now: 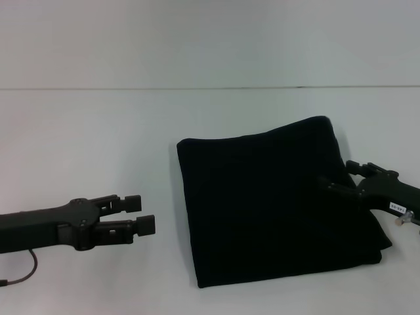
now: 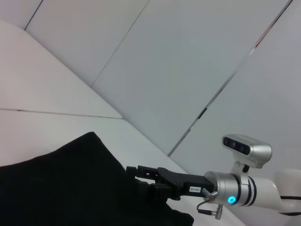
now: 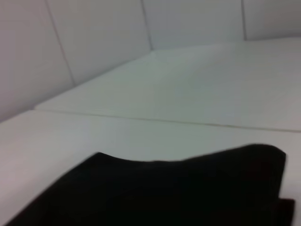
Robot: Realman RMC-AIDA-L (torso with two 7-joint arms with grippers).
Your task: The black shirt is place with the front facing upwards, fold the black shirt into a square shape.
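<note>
Folded black shirt (image 1: 275,203) lies centre-right on the table (image 1: 98,144); right gripper (image 1: 341,180) at its right edge, grip indiscernible; left gripper (image 1: 147,213) fully open, empty, lower left.

The shirt (image 1: 275,203) is plain black; both grippers, left (image 1: 146,214) and right (image 1: 338,176), are black; the table (image 1: 85,144) is white.

A white table (image 1: 98,144) is seen spread across the whole scene (its surface plain and matte). Behind it, a pale panelled wall (image 2: 155,56) is seen, divided by thin dark seams.
</note>
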